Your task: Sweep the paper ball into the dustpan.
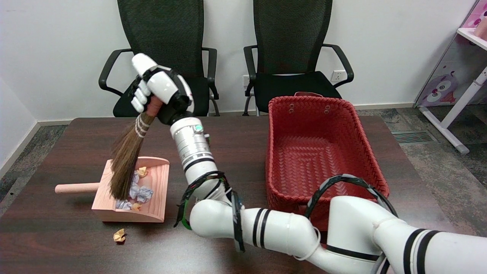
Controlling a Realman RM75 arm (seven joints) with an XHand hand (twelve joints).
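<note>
Head view. The right hand [161, 89] is raised above the far left part of the table [236, 152], fingers wrapped tight around the reddish handle of a broom [127, 160]. The broom hangs tilted, handle up and to the right, bristles down and to the left, with the bristle tips inside a pink dustpan [156, 190]. The dustpan lies flat on the table's left side, its round handle pointing left.

Several crumpled paper balls rest inside the dustpan: white ones [140, 192] beside the bristle tips, a yellowish one [142, 171] toward the pan's far side, another yellowish one near its front edge. One yellow paper ball [119, 235] lies on the bare table, outside the dustpan, just in front of its near wall and apart from the bristles.

A red woven basket [354, 125] stands on the table's right half, well apart from the dustpan. Two black office chairs [293, 45] stand behind the table against a white wall
</note>
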